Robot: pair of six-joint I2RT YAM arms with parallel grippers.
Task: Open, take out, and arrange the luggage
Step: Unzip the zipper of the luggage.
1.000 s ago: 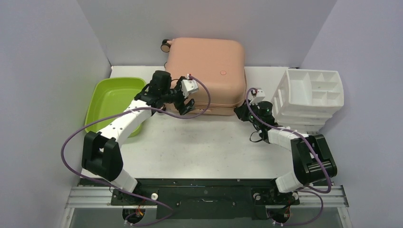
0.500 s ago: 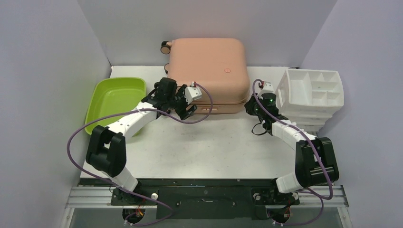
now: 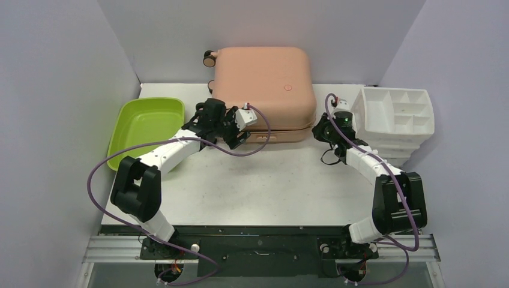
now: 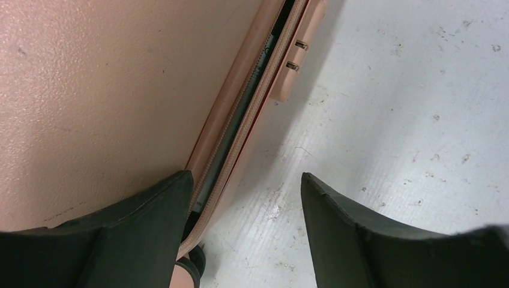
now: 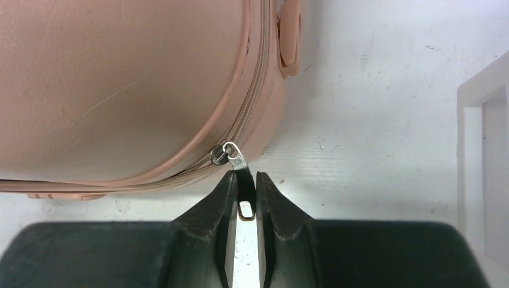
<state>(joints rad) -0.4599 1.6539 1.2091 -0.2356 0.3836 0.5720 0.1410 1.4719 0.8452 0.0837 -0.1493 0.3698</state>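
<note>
Salmon-pink luggage (image 3: 264,84), seam (image 4: 240,129) seemingly parted, right gripper (image 5: 245,177) pinching zipper pull (image 5: 237,157), left gripper (image 4: 245,181) spread astride seam

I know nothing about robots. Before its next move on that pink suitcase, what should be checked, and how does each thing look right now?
1. Zipper pull pinched between the right fingers: ok.
2. Zip run all round the luggage: not ok. The slider sits at the near right corner, and the side beyond it is closed.
3. Seam on the near edge parted: ok where the left wrist view shows a dark gap; the rest, cannot tell.
4. Left fingers free: ok. They are open, straddle that edge and hold nothing.
5. Clearance from the white organizer: cannot tell. It stands close beside the right arm.
</note>
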